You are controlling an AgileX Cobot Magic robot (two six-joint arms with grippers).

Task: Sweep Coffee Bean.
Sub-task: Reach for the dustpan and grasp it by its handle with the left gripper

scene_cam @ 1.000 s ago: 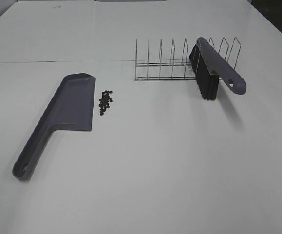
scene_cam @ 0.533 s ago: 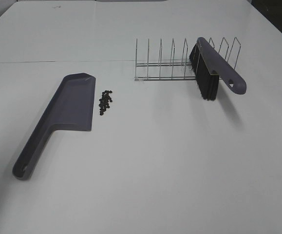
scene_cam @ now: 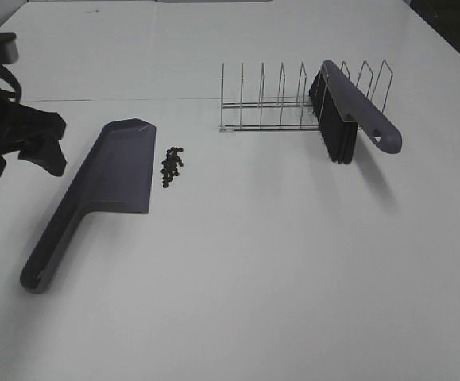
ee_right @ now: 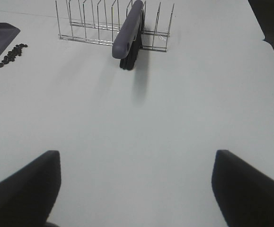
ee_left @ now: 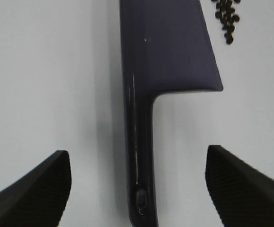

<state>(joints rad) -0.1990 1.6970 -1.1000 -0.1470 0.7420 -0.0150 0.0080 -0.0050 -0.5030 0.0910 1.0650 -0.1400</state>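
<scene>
The coffee beans [scene_cam: 171, 165] lie in a small dark cluster on the white table, just right of the purple dustpan [scene_cam: 110, 178]; they also show in the left wrist view [ee_left: 225, 16] and the right wrist view [ee_right: 13, 54]. The purple brush [scene_cam: 349, 111] with black bristles leans in the wire rack [scene_cam: 281, 103]. My left gripper [scene_cam: 31, 151] is open at the table's left edge, above and left of the dustpan. In the left wrist view the dustpan handle [ee_left: 139, 156] lies between the open left gripper's [ee_left: 137, 194] fingers. My right gripper [ee_right: 137, 189] is open and empty, well short of the brush [ee_right: 128, 30].
The wire rack [ee_right: 94, 23] stands at the back right with several upright dividers. A seam [scene_cam: 134, 100] crosses the white table behind the dustpan. A dark area lies beyond the table's far right corner [scene_cam: 452, 24].
My left arm has come into the exterior high view at the left edge, beside the dustpan. Beans, dustpan, brush and rack have not moved.
</scene>
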